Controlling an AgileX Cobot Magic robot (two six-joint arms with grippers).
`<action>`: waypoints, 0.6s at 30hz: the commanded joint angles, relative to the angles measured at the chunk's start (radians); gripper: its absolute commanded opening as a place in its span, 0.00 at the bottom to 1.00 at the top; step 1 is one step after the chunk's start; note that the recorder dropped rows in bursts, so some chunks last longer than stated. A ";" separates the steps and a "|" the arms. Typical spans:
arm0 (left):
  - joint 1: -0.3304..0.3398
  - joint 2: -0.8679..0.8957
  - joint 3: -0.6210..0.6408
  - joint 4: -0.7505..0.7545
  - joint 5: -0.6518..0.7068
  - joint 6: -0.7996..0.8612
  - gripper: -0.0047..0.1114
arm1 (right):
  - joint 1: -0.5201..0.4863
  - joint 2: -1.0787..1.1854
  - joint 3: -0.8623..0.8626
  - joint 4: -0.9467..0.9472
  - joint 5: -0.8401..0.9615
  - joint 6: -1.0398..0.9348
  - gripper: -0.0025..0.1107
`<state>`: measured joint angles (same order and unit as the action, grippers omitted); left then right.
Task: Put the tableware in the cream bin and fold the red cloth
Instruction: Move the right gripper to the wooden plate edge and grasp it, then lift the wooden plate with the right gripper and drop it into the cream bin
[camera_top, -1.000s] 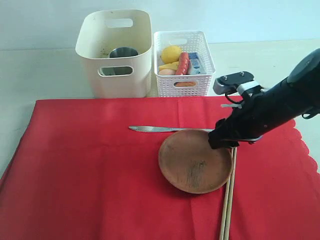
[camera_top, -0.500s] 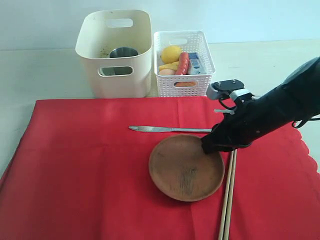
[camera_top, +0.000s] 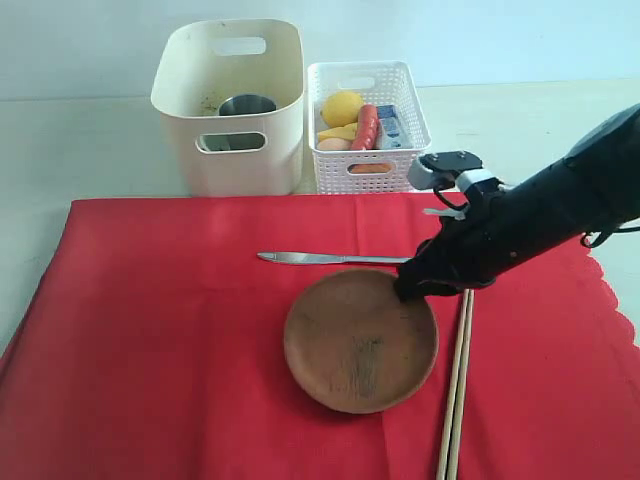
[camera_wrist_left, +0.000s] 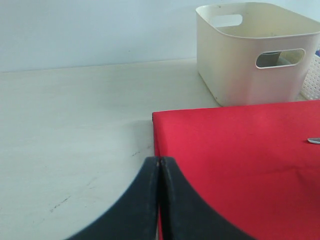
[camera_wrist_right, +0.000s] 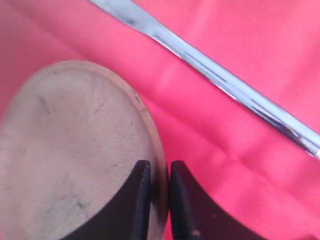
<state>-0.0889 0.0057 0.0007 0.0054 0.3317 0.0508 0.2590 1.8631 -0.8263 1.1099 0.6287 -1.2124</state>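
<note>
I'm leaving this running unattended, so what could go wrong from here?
The right claw pinches only the thin rim of the wooden plate, so it may slip when lifted. The silver knife and chopsticks lie close by; a swinging plate could knock them across the red cloth.

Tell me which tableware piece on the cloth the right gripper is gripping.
The round wooden plate: the right gripper pinches its rim, while the knife and chopsticks lie ungripped on the red cloth.

The tool (camera_wrist_right: 160, 172) pinches the plate (camera_wrist_right: 75, 150) rim, knife (camera_wrist_right: 210, 70) nearby.
</note>
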 joint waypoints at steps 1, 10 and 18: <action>0.002 -0.006 -0.001 -0.005 -0.008 0.001 0.06 | -0.003 -0.054 -0.049 0.023 0.084 -0.017 0.02; 0.002 -0.006 -0.001 -0.005 -0.008 0.001 0.06 | -0.003 -0.078 -0.111 0.071 0.125 -0.017 0.02; 0.002 -0.006 -0.001 -0.005 -0.008 0.001 0.06 | -0.003 -0.082 -0.123 0.121 0.129 -0.044 0.02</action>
<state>-0.0889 0.0057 0.0007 0.0054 0.3317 0.0508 0.2590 1.7951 -0.9301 1.1861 0.7421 -1.2362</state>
